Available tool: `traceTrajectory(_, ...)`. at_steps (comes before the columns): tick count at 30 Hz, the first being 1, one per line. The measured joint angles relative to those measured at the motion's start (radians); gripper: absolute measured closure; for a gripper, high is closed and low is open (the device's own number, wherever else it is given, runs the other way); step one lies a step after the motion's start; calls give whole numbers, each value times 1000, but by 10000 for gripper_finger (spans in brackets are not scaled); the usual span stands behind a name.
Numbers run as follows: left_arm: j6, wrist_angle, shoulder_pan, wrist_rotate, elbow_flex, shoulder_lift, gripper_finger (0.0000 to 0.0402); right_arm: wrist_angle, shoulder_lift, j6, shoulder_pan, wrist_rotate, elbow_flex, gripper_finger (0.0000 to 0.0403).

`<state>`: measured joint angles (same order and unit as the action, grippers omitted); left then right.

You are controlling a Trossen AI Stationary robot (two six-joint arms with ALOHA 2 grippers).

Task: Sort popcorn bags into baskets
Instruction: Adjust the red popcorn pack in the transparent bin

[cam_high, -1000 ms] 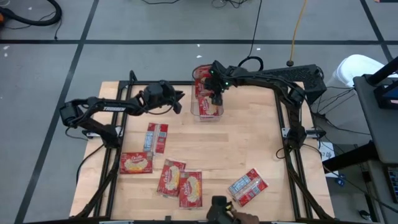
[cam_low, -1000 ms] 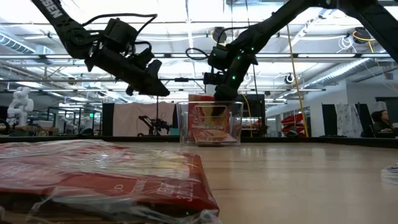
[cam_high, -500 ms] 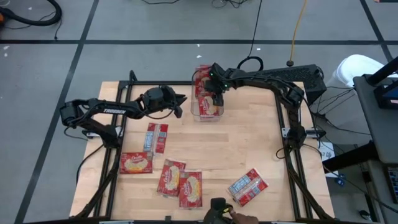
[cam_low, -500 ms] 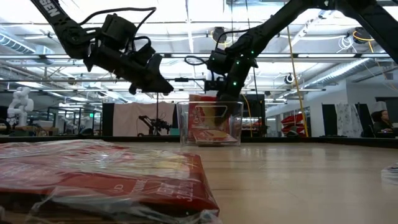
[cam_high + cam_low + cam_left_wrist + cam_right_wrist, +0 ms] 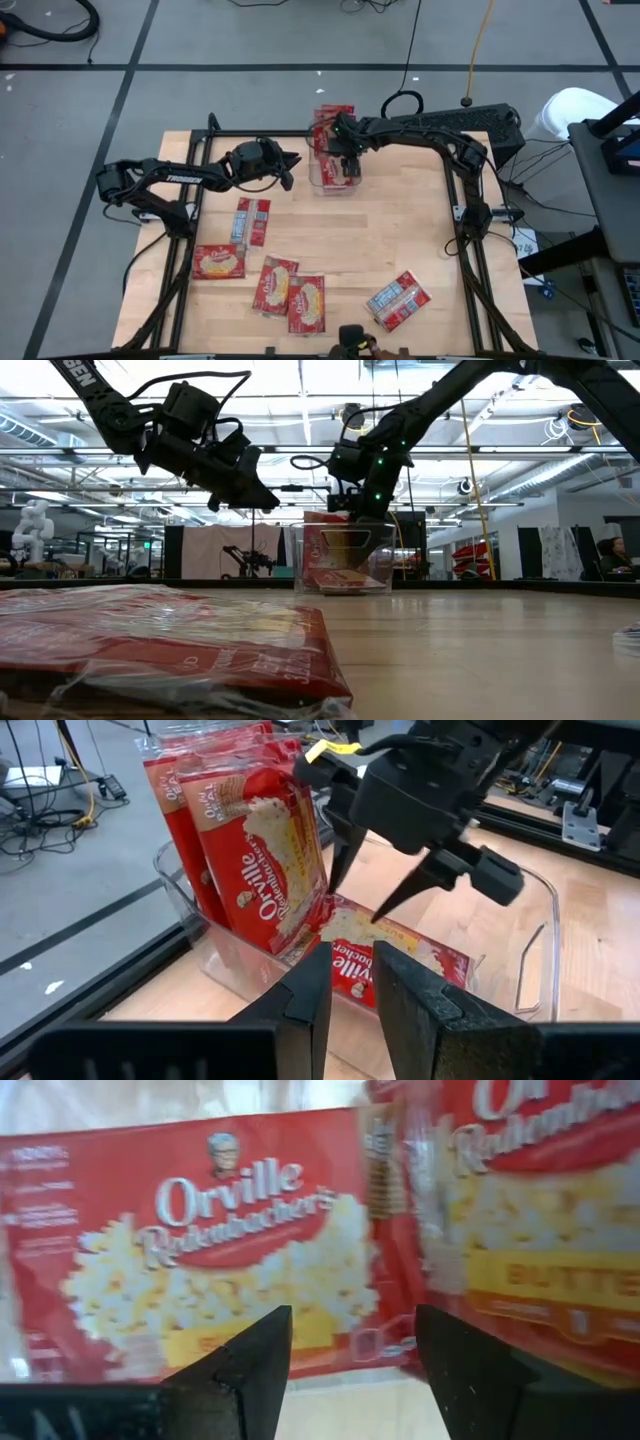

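A clear bin stands near the table's far edge. Two red popcorn bags stand in it and lean on its far wall. A third bag lies flat on its floor. My right gripper is open and points down into the bin, over the flat bag. My left gripper hovers in the air just left of the bin, its fingers a narrow gap apart. Several more bags lie flat on the near half of the table. My right gripper comes from above with its fingers spread over the flat bag on the bin's floor. I cannot tell whether the fingertips touch the bag.
Loose bags lie at the near left, near middle and near right; one is close to the low camera. Bare wood lies between the bin and these bags. A black frame edges the table.
My left gripper has drifted a little toward the near edge beside the bin. My right arm's wrist has shifted a little above the bin, fingers still down inside it. The standing bags now lean farther over the bin's far wall.
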<state>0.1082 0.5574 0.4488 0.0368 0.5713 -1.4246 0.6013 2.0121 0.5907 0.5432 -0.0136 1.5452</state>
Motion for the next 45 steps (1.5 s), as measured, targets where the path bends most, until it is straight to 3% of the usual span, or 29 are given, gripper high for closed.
traceTrajectory(21, -12, 1, 0, 0, 0, 0, 321, -25, 72, 74, 0, 66, 1, 261)
traceTrajectory(32, -20, 1, 0, 1, 1, 0, 321, -37, 107, 101, -4, 70, 4, 395)
traceTrajectory(45, -22, 0, 0, 1, 1, 0, 321, -47, 0, 109, -15, 35, -2, 403)
